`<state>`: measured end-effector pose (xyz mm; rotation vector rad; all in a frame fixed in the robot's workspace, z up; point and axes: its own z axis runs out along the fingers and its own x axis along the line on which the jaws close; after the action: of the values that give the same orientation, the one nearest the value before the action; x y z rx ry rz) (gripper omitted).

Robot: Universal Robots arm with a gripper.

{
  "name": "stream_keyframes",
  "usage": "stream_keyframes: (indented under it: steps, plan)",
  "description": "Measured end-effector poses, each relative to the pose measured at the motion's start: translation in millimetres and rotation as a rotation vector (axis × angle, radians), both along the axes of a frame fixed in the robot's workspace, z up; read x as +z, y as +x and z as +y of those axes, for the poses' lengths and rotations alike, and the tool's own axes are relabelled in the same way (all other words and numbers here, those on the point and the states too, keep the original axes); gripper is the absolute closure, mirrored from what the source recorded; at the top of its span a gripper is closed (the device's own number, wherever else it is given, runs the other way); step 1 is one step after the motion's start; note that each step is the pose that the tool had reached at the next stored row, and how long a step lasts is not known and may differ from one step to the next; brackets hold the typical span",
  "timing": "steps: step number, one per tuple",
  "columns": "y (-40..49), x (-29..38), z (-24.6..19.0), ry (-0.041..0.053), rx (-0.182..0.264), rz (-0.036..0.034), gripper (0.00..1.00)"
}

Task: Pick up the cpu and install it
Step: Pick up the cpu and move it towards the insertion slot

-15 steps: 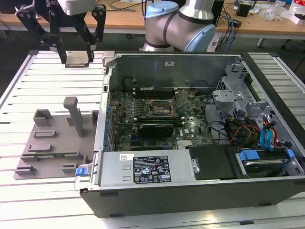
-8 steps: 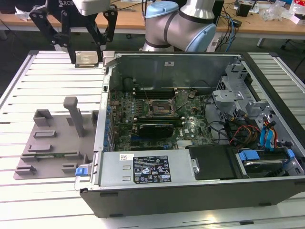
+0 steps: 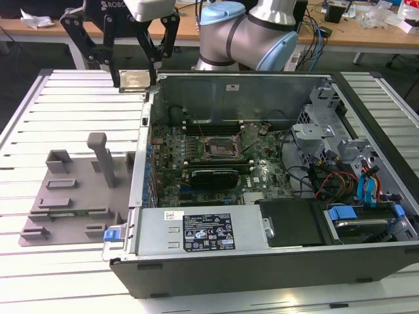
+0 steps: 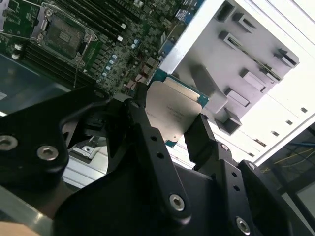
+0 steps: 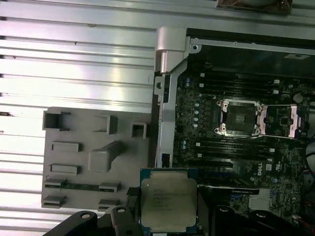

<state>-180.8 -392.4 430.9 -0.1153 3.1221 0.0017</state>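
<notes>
The cpu (image 3: 135,80), a flat square chip with a pale metal top and a green edge, hangs in the air above the slatted table, just off the far corner of the open computer case at the exterior view's left. My gripper (image 3: 133,84) is shut on it, one black finger on each side. In the second wrist view the cpu (image 4: 173,114) sits between the fingers (image 4: 142,118). In the first wrist view the cpu (image 5: 168,200) hovers over the case wall. The open socket (image 5: 240,117) on the motherboard lies bare, its bracket swung aside; the socket (image 3: 220,148) sits mid-board in the exterior view.
The grey fixture plate (image 3: 69,196) with upright posts lies on the table beside the case, at the exterior view's left. The case wall (image 3: 141,163) stands between plate and motherboard. Cables and drive bays (image 3: 340,176) fill the case's other end. The arm's base (image 3: 249,36) rises behind.
</notes>
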Motion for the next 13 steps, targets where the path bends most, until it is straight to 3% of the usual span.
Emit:
stream_keyframes:
  steps: [9,13]
  plan:
    - [11.0,0.0,0.0,0.0000,0.000,0.0002,0.45]
    - [24.3,0.0,0.0,0.0000,0.000,0.0010,0.45]
